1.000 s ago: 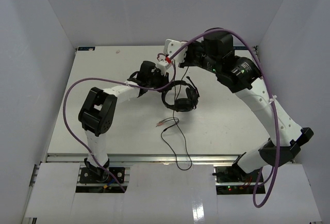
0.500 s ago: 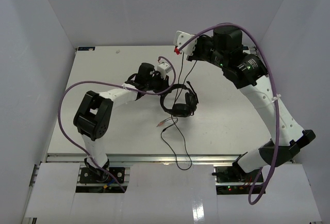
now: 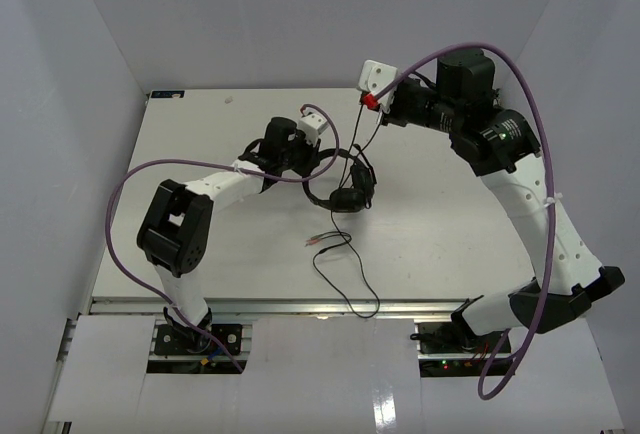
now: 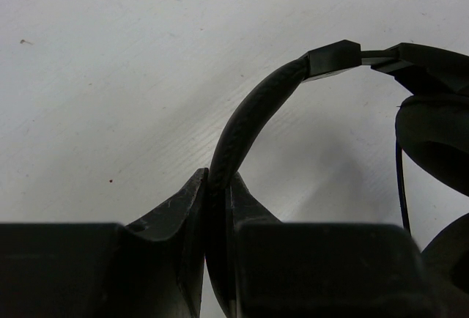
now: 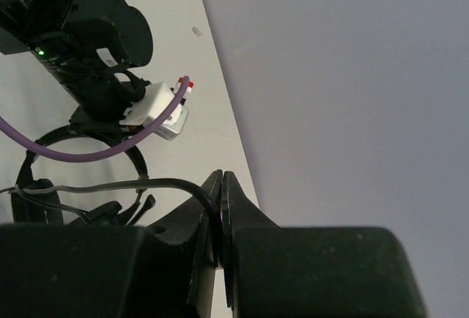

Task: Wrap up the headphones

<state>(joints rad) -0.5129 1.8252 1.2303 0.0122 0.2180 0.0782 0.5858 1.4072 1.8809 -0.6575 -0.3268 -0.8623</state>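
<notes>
The black headphones (image 3: pixel 345 186) sit at the middle of the table (image 3: pixel 200 254), standing up on their ear cups. My left gripper (image 3: pixel 316 160) is shut on the padded headband (image 4: pixel 256 105); an ear cup (image 4: pixel 436 135) shows at the right of the left wrist view. My right gripper (image 3: pixel 377 114) is raised above and behind the headphones, shut on the thin black cable (image 5: pixel 161 183). The cable runs taut from it down to the headphones (image 5: pixel 88 146). The rest of the cable (image 3: pixel 345 274) trails loose toward the near edge, its reddish plugs (image 3: pixel 316 242) lying on the table.
Thick purple robot cables (image 3: pixel 140 179) arc over both arms. White walls (image 3: pixel 80 84) close in the table on the left, back and right. The left arm's wrist (image 5: pixel 95 39) with its white camera block (image 5: pixel 157 109) shows in the right wrist view.
My right gripper has moved right and away from the headphones with the cable, drawing it taut. My left gripper has shifted slightly left with the headband, and the headphones have moved back with it.
</notes>
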